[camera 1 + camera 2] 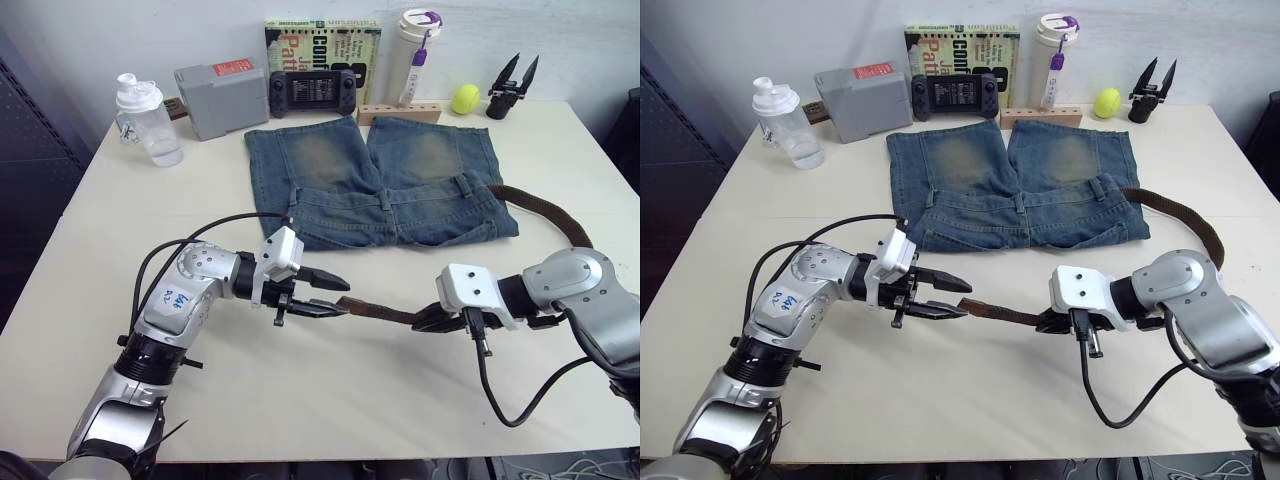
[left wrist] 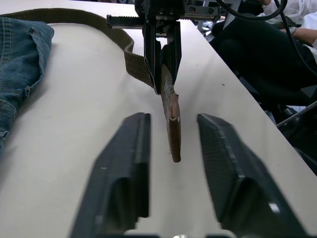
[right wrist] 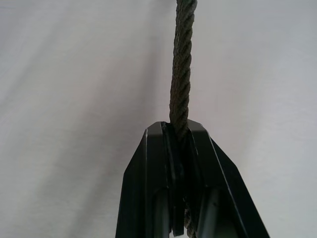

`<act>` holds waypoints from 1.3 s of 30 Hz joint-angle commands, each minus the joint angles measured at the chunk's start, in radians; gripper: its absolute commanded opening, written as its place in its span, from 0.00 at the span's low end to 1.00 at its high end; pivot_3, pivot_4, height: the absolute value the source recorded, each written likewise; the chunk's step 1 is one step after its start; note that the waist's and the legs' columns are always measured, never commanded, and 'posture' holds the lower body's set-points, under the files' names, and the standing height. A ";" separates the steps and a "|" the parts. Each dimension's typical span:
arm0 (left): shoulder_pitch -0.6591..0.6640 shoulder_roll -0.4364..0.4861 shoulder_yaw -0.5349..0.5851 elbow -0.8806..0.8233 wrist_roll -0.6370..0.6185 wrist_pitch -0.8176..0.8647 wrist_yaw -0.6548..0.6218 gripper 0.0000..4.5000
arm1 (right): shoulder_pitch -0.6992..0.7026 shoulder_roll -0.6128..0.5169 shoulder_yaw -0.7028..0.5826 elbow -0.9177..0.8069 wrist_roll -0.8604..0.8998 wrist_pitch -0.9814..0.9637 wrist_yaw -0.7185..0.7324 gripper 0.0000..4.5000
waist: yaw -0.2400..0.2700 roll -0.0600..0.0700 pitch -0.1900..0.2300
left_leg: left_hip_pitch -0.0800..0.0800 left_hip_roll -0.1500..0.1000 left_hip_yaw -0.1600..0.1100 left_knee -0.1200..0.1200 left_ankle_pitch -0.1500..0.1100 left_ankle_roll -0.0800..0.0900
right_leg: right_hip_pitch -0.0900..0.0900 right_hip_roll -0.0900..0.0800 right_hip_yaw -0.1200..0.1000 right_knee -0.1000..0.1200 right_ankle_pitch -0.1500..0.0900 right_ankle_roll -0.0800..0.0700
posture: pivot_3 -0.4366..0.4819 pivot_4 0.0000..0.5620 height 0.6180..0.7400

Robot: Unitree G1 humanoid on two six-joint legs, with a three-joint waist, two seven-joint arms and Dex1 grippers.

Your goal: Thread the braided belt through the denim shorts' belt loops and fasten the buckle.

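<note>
On table [image 1: 330, 400]: one braided belt [image 1: 545, 215], one denim shorts [image 1: 380, 180].

This looks like a robotics lab or test room. A plain cream surface [image 1: 330, 400] stands against a bare white wall. Along its far edge sits a mixed set of props: a shaker bottle [image 1: 148, 120], a grey box [image 1: 220, 98], a handheld game console [image 1: 313, 92], a tumbler [image 1: 415, 45], a yellow ball [image 1: 465, 98] and a spare black gripper [image 1: 512, 88].

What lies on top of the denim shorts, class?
The braided belt lies over the right end of the denim shorts' waistband. How far it runs along or beneath the cloth is hidden.
</note>
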 commanded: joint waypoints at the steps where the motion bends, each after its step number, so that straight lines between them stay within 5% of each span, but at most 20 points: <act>1: -0.001 -0.007 -0.005 -0.009 0.013 -0.018 0.000 0.00 | -0.017 0.003 -0.022 -0.034 0.025 0.009 -0.003 0.00 | 0.000 0.000 0.000 | 0.000 0.000 0.000 0.000 0.000 0.000 | 0.000 0.000 0.000 0.000 0.000 0.000 | 0.48 0.27 0.92; 8: -0.007 -0.027 0.000 0.012 0.036 -0.025 0.024 0.00 | -0.026 0.015 -0.038 -0.038 0.038 0.036 -0.026 0.00 | 0.000 0.000 0.000 | 0.000 0.000 0.000 0.000 0.000 0.000 | 0.000 0.000 0.000 0.000 0.000 0.000 | 0.48 0.27 0.92; 14: 0.001 -0.060 0.041 0.014 -0.010 0.038 0.070 0.00 | -0.036 0.060 -0.102 -0.053 0.104 0.127 -0.104 0.56 | 0.001 0.000 0.000 | 0.000 0.000 -0.001 0.000 0.000 0.000 | 0.000 0.000 0.000 0.000 0.000 0.000 | 0.48 0.27 0.92; 17: 0.012 -0.095 0.086 0.003 -0.083 0.134 0.113 0.00 | -0.031 0.100 -0.223 -0.055 0.193 0.216 -0.193 0.90 | 0.002 0.000 0.000 | 0.000 0.000 -0.001 0.000 0.000 0.000 | 0.000 0.000 0.000 0.000 0.000 0.000 | 0.48 0.27 0.92; 19: 0.024 -0.125 0.124 -0.010 -0.147 0.219 0.160 0.00 | -0.035 0.146 -0.372 -0.047 0.320 0.325 -0.271 1.00 | 0.001 0.000 0.000 | 0.000 0.000 -0.001 0.000 0.000 0.000 | 0.000 0.000 -0.001 0.001 0.000 0.000 | 0.48 0.27 0.92; 24: 0.063 -0.195 0.206 -0.069 -0.305 0.416 0.283 0.00 | 0.089 0.228 -0.729 -0.093 0.828 0.609 -0.429 1.00 | 0.004 -0.001 0.000 | 0.000 0.000 -0.007 0.000 0.000 0.000 | 0.000 -0.001 -0.001 0.002 0.000 0.000 | 0.48 0.27 0.92; 27: 0.082 -0.232 0.250 -0.087 -0.365 0.478 0.354 0.00 | 0.267 0.296 -0.787 -0.142 1.232 0.633 -0.610 1.00 | 0.005 -0.001 0.001 | 0.000 0.000 -0.013 0.000 0.000 0.000 | 0.001 -0.001 -0.001 0.003 0.000 0.000 | 0.48 0.27 0.92; 33: 0.089 -0.253 0.281 -0.137 -0.431 0.531 0.416 0.00 | 0.520 0.488 -0.550 -0.227 1.458 0.524 -1.054 1.00 | -0.004 -0.004 -0.001 | 0.002 0.000 -0.012 0.000 0.000 0.000 | 0.003 0.001 0.003 0.003 -0.001 -0.001 | 0.48 0.27 0.92; 39: 0.095 -0.245 0.277 -0.158 -0.452 0.546 0.433 0.00 | 0.474 0.694 -0.431 -0.204 1.543 0.312 -1.307 1.00 | -0.002 -0.002 -0.001 | 0.002 -0.001 -0.010 -0.001 0.000 0.000 | 0.002 0.001 0.005 0.003 -0.001 -0.001 | 0.48 0.27 0.92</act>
